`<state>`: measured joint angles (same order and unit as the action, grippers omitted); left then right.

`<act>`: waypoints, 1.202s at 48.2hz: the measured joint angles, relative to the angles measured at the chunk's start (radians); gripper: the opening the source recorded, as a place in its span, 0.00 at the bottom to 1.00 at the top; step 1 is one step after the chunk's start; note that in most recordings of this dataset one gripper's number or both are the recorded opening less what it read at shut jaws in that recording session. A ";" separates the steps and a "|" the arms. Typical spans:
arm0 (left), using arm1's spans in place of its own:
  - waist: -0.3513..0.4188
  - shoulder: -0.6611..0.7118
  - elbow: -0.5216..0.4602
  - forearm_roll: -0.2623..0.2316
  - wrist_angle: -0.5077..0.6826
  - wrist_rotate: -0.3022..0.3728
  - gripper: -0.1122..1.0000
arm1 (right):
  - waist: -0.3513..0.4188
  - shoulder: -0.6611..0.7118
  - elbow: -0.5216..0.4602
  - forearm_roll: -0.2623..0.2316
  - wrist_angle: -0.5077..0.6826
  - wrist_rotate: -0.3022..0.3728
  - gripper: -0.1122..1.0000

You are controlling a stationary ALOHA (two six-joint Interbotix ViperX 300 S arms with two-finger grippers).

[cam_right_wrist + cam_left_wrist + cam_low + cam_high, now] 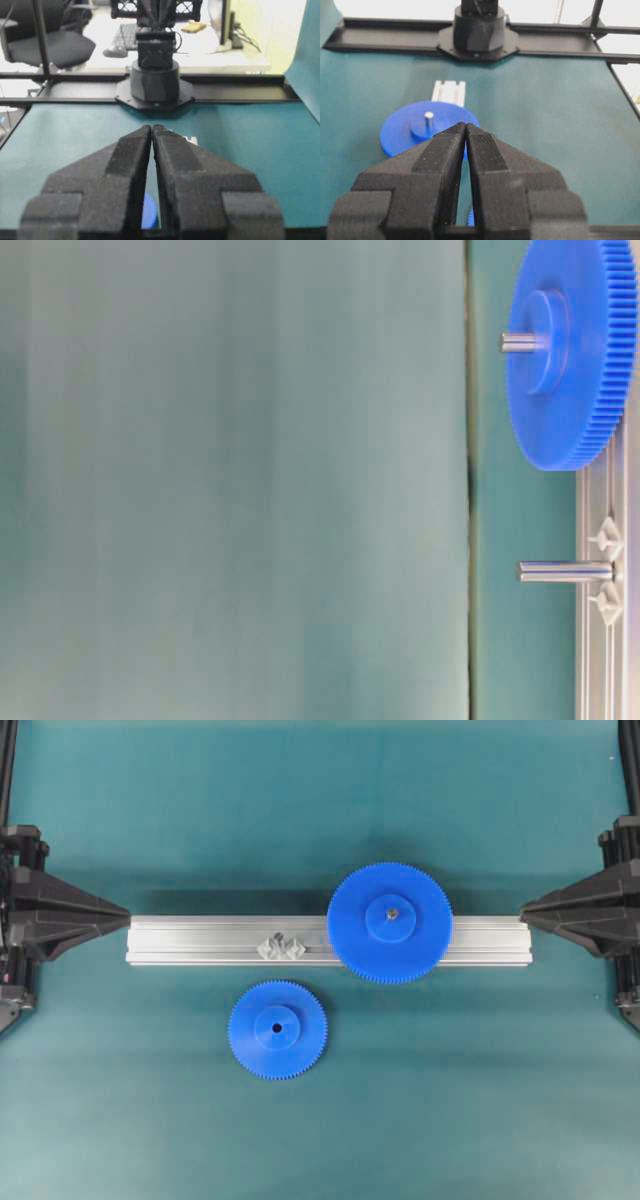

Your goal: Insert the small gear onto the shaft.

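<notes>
Both grippers, left point(128, 912) and right point(522, 908), wait closed and empty; the small gear point(277, 1029) lies flat near its bare shaft point(563, 571), ready for pickup.

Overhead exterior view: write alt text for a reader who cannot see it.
A small blue gear lies flat on teal cloth, just below an aluminium rail whose bare shaft stands left of a larger blue gear already mounted. Both grippers, left and right, sit shut at the rail's ends.

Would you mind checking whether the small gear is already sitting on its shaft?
No; in the overhead view the small gear lies flat on the mat in front of the aluminium rail, apart from the shaft.
</notes>
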<state>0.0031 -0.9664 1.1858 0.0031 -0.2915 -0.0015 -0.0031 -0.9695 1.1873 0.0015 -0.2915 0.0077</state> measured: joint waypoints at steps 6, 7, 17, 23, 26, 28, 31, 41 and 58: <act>0.000 -0.002 0.002 0.003 0.048 -0.044 0.13 | 0.002 -0.005 0.002 0.017 0.000 0.005 0.35; 0.000 -0.002 0.000 0.005 0.055 -0.051 0.12 | 0.002 -0.006 0.003 0.025 0.000 0.009 0.32; 0.000 -0.009 -0.021 0.005 0.178 -0.058 0.11 | 0.000 -0.023 0.009 0.040 0.100 0.066 0.20; 0.000 0.005 -0.046 0.006 0.245 -0.058 0.11 | -0.003 -0.025 0.000 0.040 0.239 0.072 0.20; 0.000 0.018 -0.061 0.006 0.270 -0.058 0.11 | -0.006 -0.023 -0.015 0.038 0.301 0.072 0.20; 0.000 0.034 -0.075 0.008 0.288 -0.061 0.11 | -0.011 -0.023 -0.026 0.040 0.336 0.072 0.20; 0.000 0.064 -0.103 0.006 0.318 -0.061 0.11 | -0.015 -0.020 -0.040 0.038 0.388 0.072 0.20; -0.008 0.204 -0.202 0.008 0.402 -0.061 0.11 | -0.063 0.048 -0.058 0.040 0.451 0.072 0.20; -0.048 0.440 -0.337 0.006 0.503 -0.063 0.11 | -0.091 0.313 -0.106 0.038 0.439 0.072 0.20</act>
<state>-0.0445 -0.5262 0.8483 0.0092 0.2117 -0.0644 -0.0936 -0.6565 1.0815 0.0399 0.1473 0.0798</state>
